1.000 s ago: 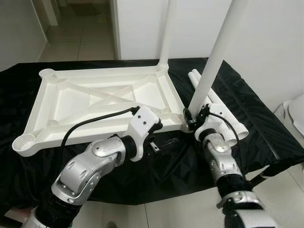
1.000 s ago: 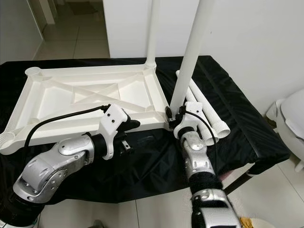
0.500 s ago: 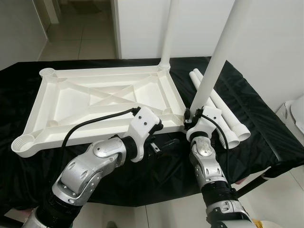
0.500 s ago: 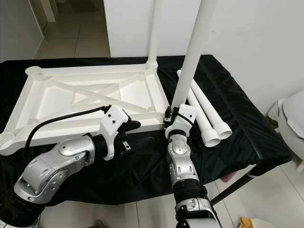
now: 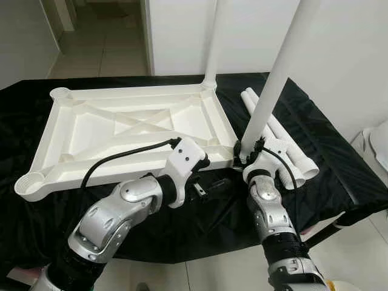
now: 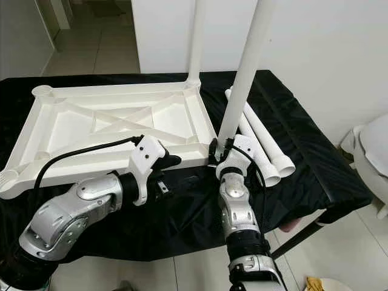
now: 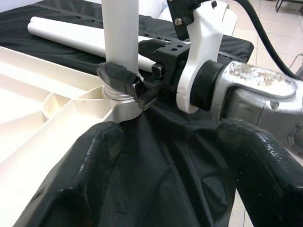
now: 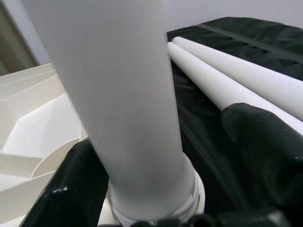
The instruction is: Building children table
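The white tabletop (image 5: pixel 97 124) lies upside down on a black cloth. One white leg (image 5: pixel 212 42) stands in its far right corner. A second leg (image 5: pixel 273 79) stands in the near right corner socket, leaning slightly right. My right gripper (image 5: pixel 242 153) is open around this leg just above its threaded base (image 7: pixel 118 92), with one finger (image 7: pixel 117 75) across the front of the tube. My left gripper (image 5: pixel 213 185) stands open just left of that corner, low over the cloth, with nothing between its fingers (image 7: pixel 94 142).
Two loose white legs (image 5: pixel 285 136) lie side by side on the cloth right of the tabletop. Empty round sockets sit at the tabletop's left corners (image 5: pixel 60 94) (image 5: pixel 29 182). The cloth's front edge (image 5: pixel 200 254) drops to tile floor. A white object (image 5: pixel 379 142) stands at the right.
My right forearm has swung in from the right to below the near leg, its wrist turning around the leg's base. The left arm has barely moved.
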### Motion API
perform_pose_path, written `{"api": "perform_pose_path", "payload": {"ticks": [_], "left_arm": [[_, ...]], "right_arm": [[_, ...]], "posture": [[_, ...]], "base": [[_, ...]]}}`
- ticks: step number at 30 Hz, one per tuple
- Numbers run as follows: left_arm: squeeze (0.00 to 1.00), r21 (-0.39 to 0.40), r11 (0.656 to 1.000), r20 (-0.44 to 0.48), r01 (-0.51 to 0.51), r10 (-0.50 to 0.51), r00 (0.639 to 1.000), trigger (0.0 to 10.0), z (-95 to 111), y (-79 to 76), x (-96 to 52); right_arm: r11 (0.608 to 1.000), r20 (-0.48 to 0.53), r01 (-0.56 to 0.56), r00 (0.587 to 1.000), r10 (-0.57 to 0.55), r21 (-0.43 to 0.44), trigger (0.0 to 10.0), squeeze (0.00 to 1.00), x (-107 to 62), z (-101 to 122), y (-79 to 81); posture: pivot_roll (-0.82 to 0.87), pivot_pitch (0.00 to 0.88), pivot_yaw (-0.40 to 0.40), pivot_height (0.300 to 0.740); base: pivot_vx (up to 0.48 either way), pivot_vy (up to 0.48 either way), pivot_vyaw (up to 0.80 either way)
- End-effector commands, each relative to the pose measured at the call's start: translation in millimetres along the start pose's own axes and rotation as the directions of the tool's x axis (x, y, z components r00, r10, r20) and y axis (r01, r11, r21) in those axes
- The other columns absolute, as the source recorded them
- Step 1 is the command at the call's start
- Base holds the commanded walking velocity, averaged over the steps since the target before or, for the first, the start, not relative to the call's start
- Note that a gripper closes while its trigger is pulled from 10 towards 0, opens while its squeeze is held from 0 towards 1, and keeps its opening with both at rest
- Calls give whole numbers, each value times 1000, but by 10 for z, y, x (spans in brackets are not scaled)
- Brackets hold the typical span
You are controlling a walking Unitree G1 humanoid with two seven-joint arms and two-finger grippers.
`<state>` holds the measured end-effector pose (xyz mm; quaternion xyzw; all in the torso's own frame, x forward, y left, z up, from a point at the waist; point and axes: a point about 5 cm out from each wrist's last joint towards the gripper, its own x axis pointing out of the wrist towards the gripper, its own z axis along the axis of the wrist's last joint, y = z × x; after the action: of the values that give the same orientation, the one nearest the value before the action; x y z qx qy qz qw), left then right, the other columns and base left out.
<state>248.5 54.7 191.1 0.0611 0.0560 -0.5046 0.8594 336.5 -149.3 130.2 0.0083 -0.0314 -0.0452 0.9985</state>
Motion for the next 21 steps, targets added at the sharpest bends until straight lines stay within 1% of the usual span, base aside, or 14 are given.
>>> {"api": "perform_pose_path", "payload": {"ticks": [1, 3, 4, 5, 7, 8, 9, 10, 13, 15, 16, 18, 20, 21], "left_arm": [[0, 3, 999, -1, 48, -48, 999, 10000, 0, -43, -1], [0, 3, 999, -1, 48, -48, 999, 10000, 0, -43, -1], [0, 3, 999, -1, 47, -47, 999, 10000, 0, -41, -2], [0, 3, 999, -1, 44, -44, 999, 10000, 0, -37, -5], [0, 3, 999, -1, 44, -44, 999, 10000, 0, -37, -5], [0, 3, 999, -1, 42, -42, 999, 10000, 2, -33, -8], [0, 3, 999, -1, 41, -41, 999, 10000, 3, -31, -10], [0, 3, 999, -1, 41, -41, 999, 10000, 3, -31, -10], [0, 4, 999, -2, 39, -39, 999, 10000, 9, -23, -14], [0, 4, 999, -2, 39, -39, 999, 10000, 9, -23, -14], [0, 3, 999, -3, 37, -37, 999, 10000, 14, -16, -18], [0, 3, 999, -3, 37, -37, 999, 10000, 14, -16, -18], [0, 5, 999, -4, 35, -35, 999, 10000, 19, -7, -25], [0, 5, 999, -4, 35, -35, 999, 10000, 19, -7, -25]], "right_arm": [[994, -16, -110, 994, 110, -5, 10000, 1000, 44, -13, -95], [994, -16, -110, 994, 110, -5, 10000, 1000, 44, -13, -95], [985, -22, -171, 985, 170, -19, 10000, 1000, 58, -4, -106], [970, -26, -243, 970, 243, -25, 10000, 114, 85, 23, -158], [970, -26, -243, 970, 243, -25, 10000, 114, 85, 23, -158], [951, -29, -307, 952, 305, -49, 10000, 0, 117, 58, -236], [931, -30, -359, 933, 358, -69, 10000, 0, 144, 94, -313], [931, -30, -359, 933, 358, -69, 10000, 0, 144, 94, -313], [888, -45, -444, 896, 441, -119, 10000, 0, 189, 144, -414], [888, -45, -444, 896, 441, -119, 10000, 0, 189, 144, -414], [845, -72, -511, 859, 506, -155, 10000, 0, 229, 170, -453], [845, -72, -511, 859, 506, -155, 10000, 0, 229, 170, -453], [805, -114, -573, 820, 562, -155, 10000, 0, 259, 162, -454], [805, -114, -573, 820, 562, -155, 10000, 0, 259, 162, -454]], "posture": [[-17, 0, -33, 740], [-17, 0, -33, 740], [-17, 0, -33, 740], [-16, 0, -32, 740], [-16, 0, -32, 740], [-14, 0, -30, 740], [-14, 0, -30, 740], [-14, 0, -30, 740], [-13, 9, -21, 740], [-13, 9, -21, 740], [-14, 11, -21, 740], [-14, 11, -21, 740], [-9, 22, -14, 740], [-9, 22, -14, 740]], "base": [[0, 0, 0], [0, 0, 0], [0, 0, 0], [0, 0, 0], [0, 0, 0], [0, 0, 0], [0, 0, 0], [0, 0, 0], [0, 0, 0], [0, 0, 0], [0, 0, 0], [0, 0, 0], [0, 0, 0], [0, 0, 0]]}}
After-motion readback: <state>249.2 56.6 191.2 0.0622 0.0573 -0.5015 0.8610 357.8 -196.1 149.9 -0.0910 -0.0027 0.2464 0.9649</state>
